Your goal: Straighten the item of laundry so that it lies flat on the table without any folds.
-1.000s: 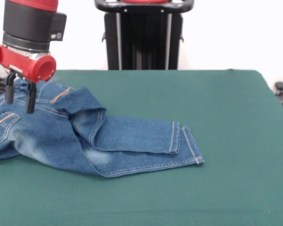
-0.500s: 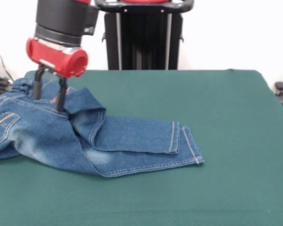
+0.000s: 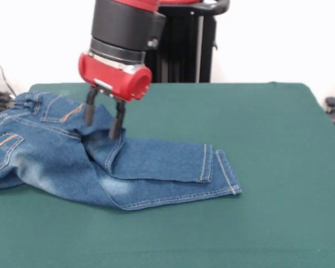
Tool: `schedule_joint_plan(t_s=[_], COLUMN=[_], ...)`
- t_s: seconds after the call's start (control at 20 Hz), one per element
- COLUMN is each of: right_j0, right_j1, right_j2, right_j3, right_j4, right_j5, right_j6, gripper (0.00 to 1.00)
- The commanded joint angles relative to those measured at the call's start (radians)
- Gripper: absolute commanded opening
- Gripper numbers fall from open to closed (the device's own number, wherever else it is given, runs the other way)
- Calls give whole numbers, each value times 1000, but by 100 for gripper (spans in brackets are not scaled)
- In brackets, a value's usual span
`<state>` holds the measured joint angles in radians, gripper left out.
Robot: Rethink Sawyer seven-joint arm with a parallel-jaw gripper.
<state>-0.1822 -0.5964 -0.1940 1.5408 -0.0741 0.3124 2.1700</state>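
Jeans (image 3: 100, 162) (folded) under parted pincer (image 3: 103, 124)

The end effector (image 3: 103, 121) has travelled across the front view from the far left edge of the picture toward the middle. A second ago it hung over the waistband end of the jeans (image 3: 95, 162); half a second ago it stood above the seat; now its two spread fingers (image 3: 118, 124) hang over the crotch, where the legs begin. The arm's red and black wrist now covers part of the black stand behind the bench (image 3: 268, 145).
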Motion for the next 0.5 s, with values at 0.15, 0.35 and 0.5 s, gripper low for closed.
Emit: schedule_joint_plan(t_s=[0.15, 0.35, 0.5], right_j0=[116, 170, 215], right_j1=[182, 226, 258], right_j2=[-58, -99, -134], right_j3=[-32, -63, -91], right_j4=[167, 234, 285], right_j5=[-18, -13, 5], right_j6=[345, 371, 399], gripper=[100, 100, 100])
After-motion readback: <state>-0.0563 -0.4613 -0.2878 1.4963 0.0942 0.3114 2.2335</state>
